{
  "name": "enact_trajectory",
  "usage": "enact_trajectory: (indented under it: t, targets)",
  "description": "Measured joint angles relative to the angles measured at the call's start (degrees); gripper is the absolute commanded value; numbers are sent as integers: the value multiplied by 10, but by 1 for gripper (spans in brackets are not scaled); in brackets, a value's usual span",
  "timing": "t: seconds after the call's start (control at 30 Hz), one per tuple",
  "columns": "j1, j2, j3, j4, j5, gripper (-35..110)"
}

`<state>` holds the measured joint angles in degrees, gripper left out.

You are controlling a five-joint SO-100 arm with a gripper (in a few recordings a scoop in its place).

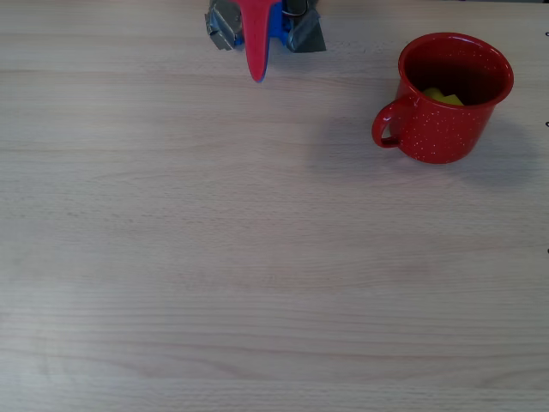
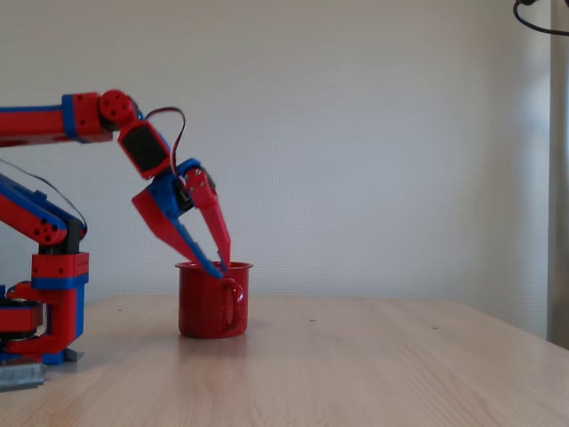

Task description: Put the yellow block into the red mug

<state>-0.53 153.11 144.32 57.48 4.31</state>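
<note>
Overhead view shows the yellow block [image 1: 443, 96] lying inside the red mug [image 1: 446, 129] on the wooden table [image 1: 257, 257], while the gripper [image 2: 220, 265] hangs to the left of the mug, apart from it, jaws shut with nothing between them, which suggests the drop is done.

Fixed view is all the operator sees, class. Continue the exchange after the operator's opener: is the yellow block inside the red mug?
Observer: Yes; the overhead view shows the yellow block lying inside the red mug.
Operator: Is the pincer above the mug's mouth?
Observer: No; from overhead the pincer sits at the picture's top edge, left of the mug, apart from it.
Operator: Where does the handle point?
Observer: The handle points toward the picture's left, overhead.
</note>
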Motion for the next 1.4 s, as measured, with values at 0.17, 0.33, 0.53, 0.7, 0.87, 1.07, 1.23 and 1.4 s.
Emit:
enact_trajectory:
  t: [0.17,0.33,0.53,0.7,0.87,1.07,1.23,1.4]
  targets:
    - [0,111,101,-3,-18,0]
    - [-3,199,152,-2,-28,0]
    - [-20,268,200,22,-21,0]
    - [-30,316,225,60,-11,0]
    - [-30,354,258,80,-11,0]
    - [-29,357,275,91,-17,0]
    - [-29,356,282,91,-19,0]
    - [-29,356,282,91,-19,0]
